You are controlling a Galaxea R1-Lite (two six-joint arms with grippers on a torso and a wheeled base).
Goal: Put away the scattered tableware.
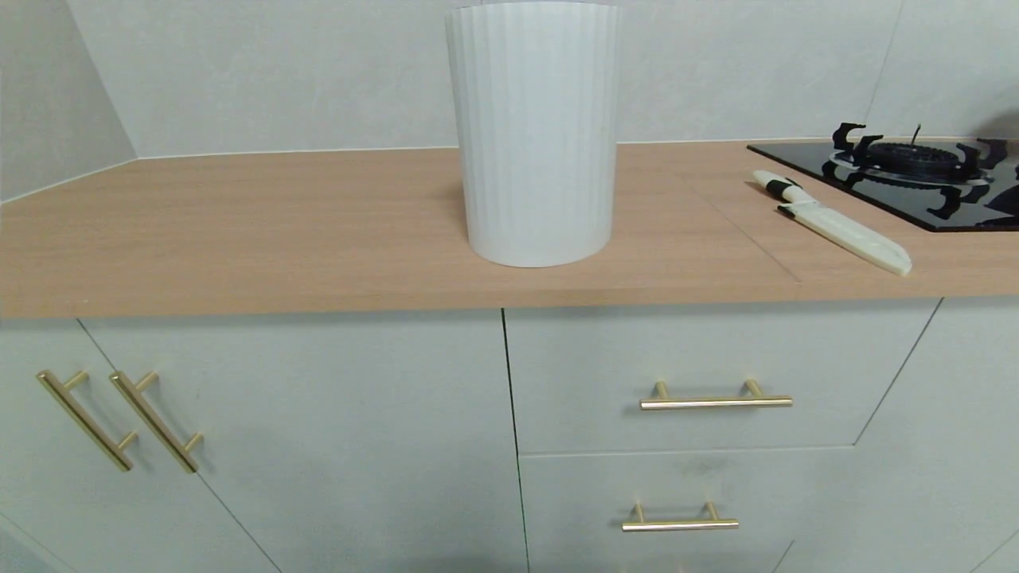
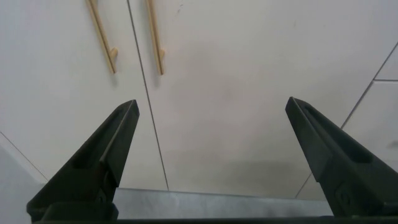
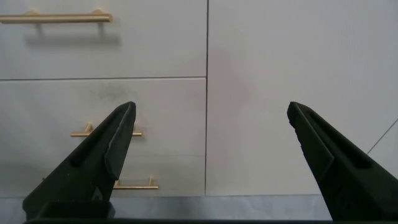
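A cream-bladed knife point(image 1: 836, 223) with a black-and-cream handle lies flat on the wooden countertop point(image 1: 239, 231) at the right, close to the stove. A tall white ribbed container point(image 1: 535, 131) stands upright in the middle of the counter. My left gripper point(image 2: 211, 109) is open, low down in front of the white cabinet doors point(image 2: 236, 93), nothing between its fingers. My right gripper point(image 3: 211, 112) is also open and holds nothing, facing the drawer fronts point(image 3: 106, 56) below the counter.
A black glass stove point(image 1: 915, 171) with a burner grate sits at the counter's far right. Below are cabinet doors with slanted gold handles point(image 1: 155, 419) on the left and drawers with gold bar handles point(image 1: 715, 400) on the right. Tiled wall behind.
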